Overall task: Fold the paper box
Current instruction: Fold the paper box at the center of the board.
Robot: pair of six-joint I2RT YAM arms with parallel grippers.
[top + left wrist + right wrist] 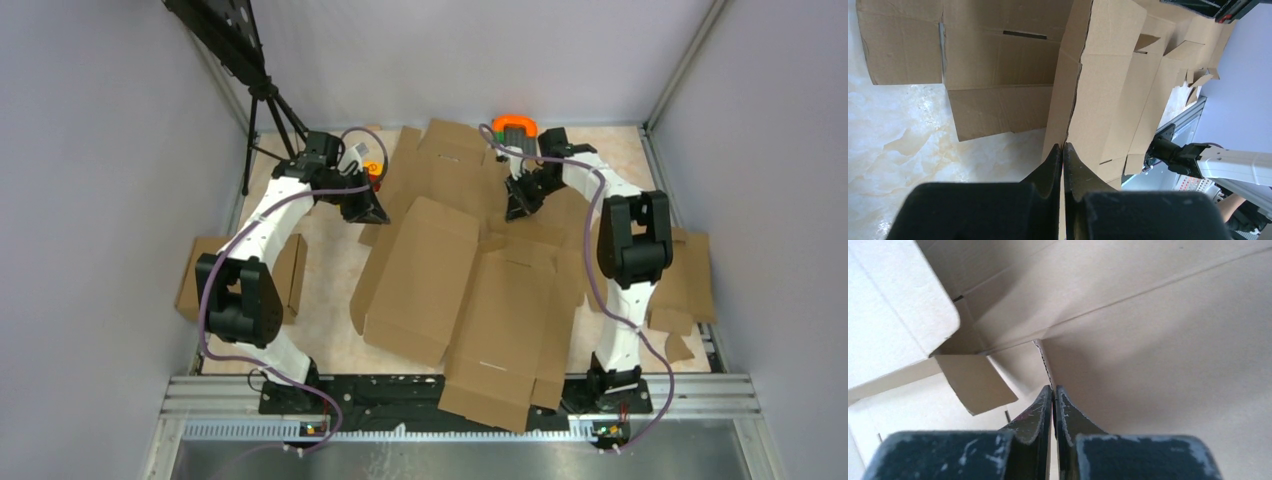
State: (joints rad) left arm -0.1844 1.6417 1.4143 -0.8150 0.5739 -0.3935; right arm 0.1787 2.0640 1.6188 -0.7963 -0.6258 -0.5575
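Brown creased paper box (470, 290) lay mid-table, left panel raised, near flaps overhanging the table edge, left gripper (1063, 146) and right gripper (1053, 388) each pinched its cardboard edge, cardboard slab (192, 285) left, scraps (680, 348) right

The table (330, 275) has a pale marbled surface. A black tripod (272, 112) carrying a black panel (215, 25) stands at the far left corner. An orange clamp (514, 125) sits at the far edge, centre. A plain cardboard slab (190, 280) lies flat at the left edge. Another cardboard sheet (692, 280) lies at the right edge, with small scraps (680, 347) just near of it. An aluminium rail (200, 395) spans the near edge. Grey walls (100, 150) enclose the cell.
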